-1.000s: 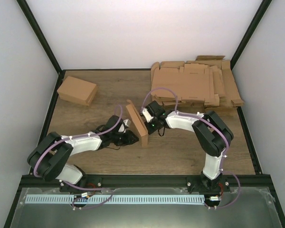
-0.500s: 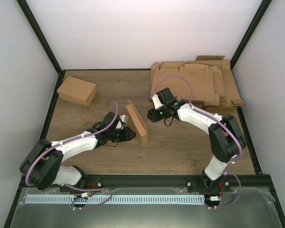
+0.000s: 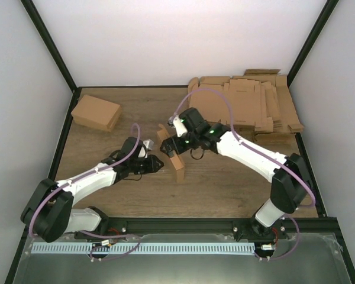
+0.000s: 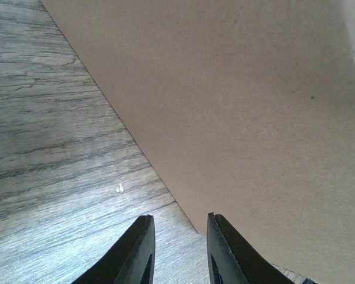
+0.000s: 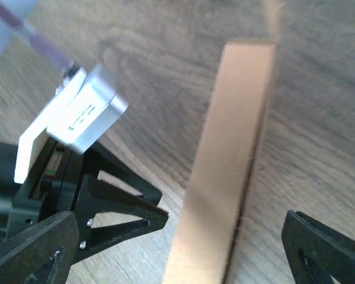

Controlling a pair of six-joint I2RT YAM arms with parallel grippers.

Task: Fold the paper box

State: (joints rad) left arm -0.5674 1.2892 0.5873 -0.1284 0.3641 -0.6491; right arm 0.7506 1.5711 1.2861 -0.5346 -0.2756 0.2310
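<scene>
Roughly, from the left: a finished shallow cardboard box (image 3: 96,112) lies flat by the far-left corner of the wooden table (image 3: 225,189), well apart from the work.

Next comes the left gripper (image 4: 177,245), low over the boards. Its fingers (image 4: 139,251) are only narrowly parted, with nothing between them, and they point at the broad face of the paper box (image 3: 177,167). I cannot tell whether the tips touch that face.

The paper box stands on one long edge near the middle of the table, a little left of centre, its narrow top side facing up.

Over it hangs the right gripper (image 5: 180,236), spread wide, one finger on each side of that top edge and neither pressing on it.

A thick pile of flat cardboard blanks (image 3: 248,106) fills the far-right corner.

To my eye the box is light and thin-walled: stiff across its panels, but ready to give at the creases and easy to dent. Balanced on edge, it would tip at a small sideways push. Its plain faces look smooth enough to slide on a pad. The sound hold, I think, is across the thickness at the top edge, near the middle, squeezed gently, with the other fingers steadying the broad face.
</scene>
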